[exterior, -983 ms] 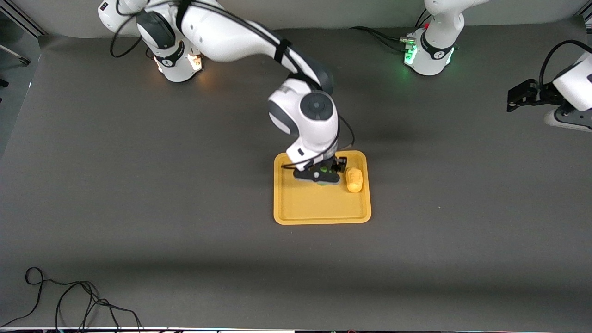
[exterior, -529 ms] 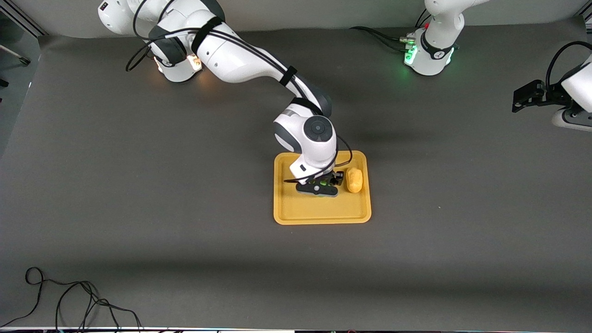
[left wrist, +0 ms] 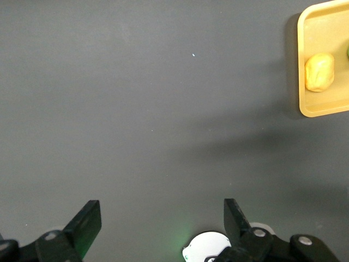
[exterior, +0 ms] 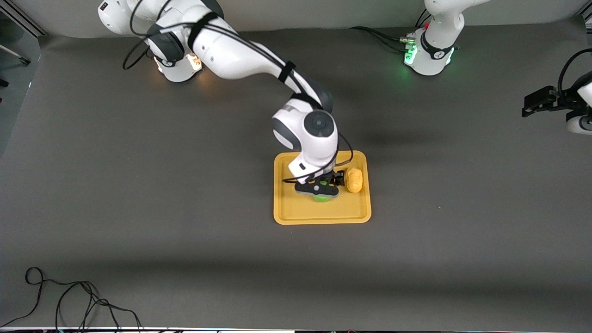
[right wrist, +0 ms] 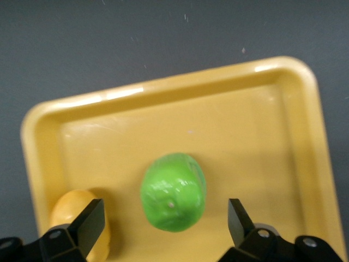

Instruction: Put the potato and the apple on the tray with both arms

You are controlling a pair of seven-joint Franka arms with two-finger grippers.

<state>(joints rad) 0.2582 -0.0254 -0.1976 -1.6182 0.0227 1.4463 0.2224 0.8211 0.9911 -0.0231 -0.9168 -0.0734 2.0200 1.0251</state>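
Note:
The yellow-orange tray [exterior: 314,213] lies mid-table. The yellow-orange potato [exterior: 354,180] rests in it, at the edge toward the left arm's end. The green apple [exterior: 322,198] lies in the tray beside the potato, just under my right gripper [exterior: 320,188]. In the right wrist view the apple [right wrist: 173,191] sits on the tray [right wrist: 163,90] between my right gripper's [right wrist: 165,210] open jaws, untouched, with the potato [right wrist: 68,210] beside one finger. My left gripper [exterior: 536,100] is open and empty, up over bare table at the left arm's end; its wrist view shows the gripper [left wrist: 161,218], the potato [left wrist: 319,71] and the tray [left wrist: 327,106].
The dark grey table mat [exterior: 185,185] surrounds the tray. A black cable [exterior: 69,300] loops near the front edge at the right arm's end. The left arm's green-lit base [exterior: 428,51] stands at the table's back; its white foot [left wrist: 210,248] shows in the left wrist view.
My right gripper has opened and let the apple go onto the tray; the apple now shows under it. My left gripper has drawn farther toward its own end of the table.

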